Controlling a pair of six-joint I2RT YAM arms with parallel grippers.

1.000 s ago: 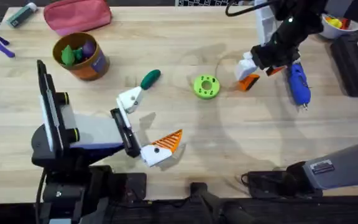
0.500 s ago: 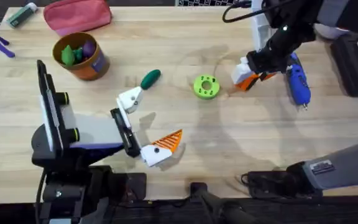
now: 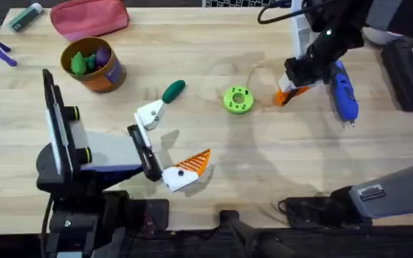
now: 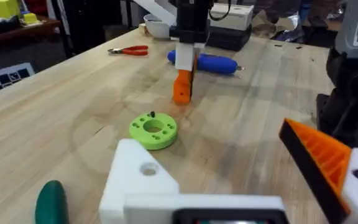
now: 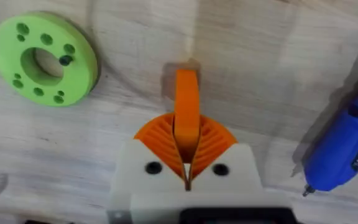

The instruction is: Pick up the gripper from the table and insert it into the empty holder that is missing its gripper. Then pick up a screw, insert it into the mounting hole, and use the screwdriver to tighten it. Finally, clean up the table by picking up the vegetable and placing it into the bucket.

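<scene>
Beside the blue screwdriver on the surface, the right fingers pinch the small orange gripper by its flat sides, a light, stiff, probably ribbed wedge.

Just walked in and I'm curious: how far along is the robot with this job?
Early. The right gripper is shut on the small ribbed orange fingertip. The white holder is bare; no screw is in, the blue screwdriver lies unused, and the dark-green toy vegetable is outside the orange-brown bucket.
</scene>
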